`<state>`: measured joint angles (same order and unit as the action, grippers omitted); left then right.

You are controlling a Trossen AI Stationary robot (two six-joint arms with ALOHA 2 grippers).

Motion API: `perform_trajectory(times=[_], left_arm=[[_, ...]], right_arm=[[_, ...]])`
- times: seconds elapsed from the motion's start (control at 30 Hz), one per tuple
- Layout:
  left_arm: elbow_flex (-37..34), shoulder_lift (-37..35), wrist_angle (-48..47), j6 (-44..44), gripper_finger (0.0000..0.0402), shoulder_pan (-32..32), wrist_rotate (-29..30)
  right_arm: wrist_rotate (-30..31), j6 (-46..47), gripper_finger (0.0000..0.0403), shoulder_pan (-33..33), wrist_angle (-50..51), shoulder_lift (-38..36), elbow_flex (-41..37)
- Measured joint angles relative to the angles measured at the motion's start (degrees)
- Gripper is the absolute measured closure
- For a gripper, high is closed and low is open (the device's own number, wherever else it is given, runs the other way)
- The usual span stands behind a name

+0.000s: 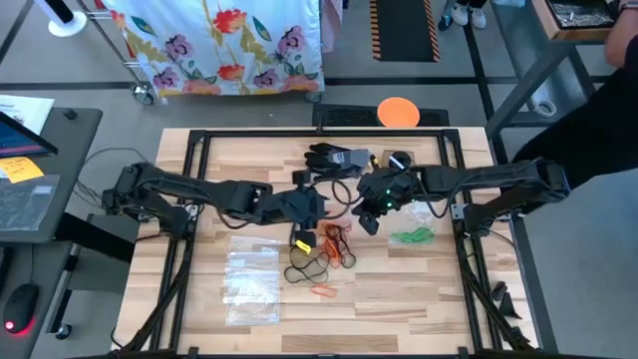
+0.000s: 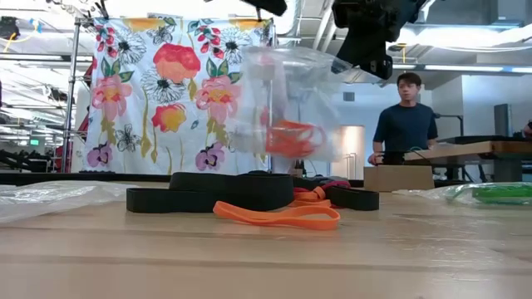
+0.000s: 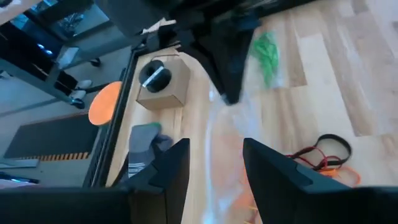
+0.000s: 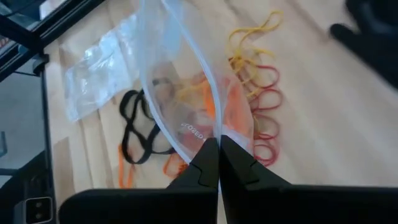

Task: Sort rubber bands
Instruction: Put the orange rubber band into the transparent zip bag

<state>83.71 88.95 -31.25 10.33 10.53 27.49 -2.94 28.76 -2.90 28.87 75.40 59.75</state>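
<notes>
On the table, thin coloured rubber bands (image 4: 264,93) sprawl; right hand (image 4: 219,158) pinches bag (image 4: 186,81).

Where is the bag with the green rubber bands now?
In the high view, the bag of green rubber bands lies on the table's right side, just below the right gripper.

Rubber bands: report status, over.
Right end effector shut on clear bag, orange bands inside. Left end effector open beside bag. Loose rubber bands on table. Nothing blocking.
</notes>
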Motion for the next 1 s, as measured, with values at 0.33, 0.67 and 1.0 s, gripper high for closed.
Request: perform_trajectory(times=[0.33,0.67,1.0], left_arm=[[-4.5,-3.3,-9.1,-10.0,0.0254,4.5,-1.8],[-17.5,6.5,14.5,-13.1,0.0254,7.7,-22.6],[-17.6,20.7,31.9,-10.6,0.0254,11.4,-30.7]], right_arm=[[3.9,-2.1,0.0403,-3.9,5.3,-9.9,0.0],[6.9,-0.9,0.0403,1.9,7.2,-12.2,0.0],[7.6,-0.7,0.0403,2.1,6.6,-10.0,0.0]])
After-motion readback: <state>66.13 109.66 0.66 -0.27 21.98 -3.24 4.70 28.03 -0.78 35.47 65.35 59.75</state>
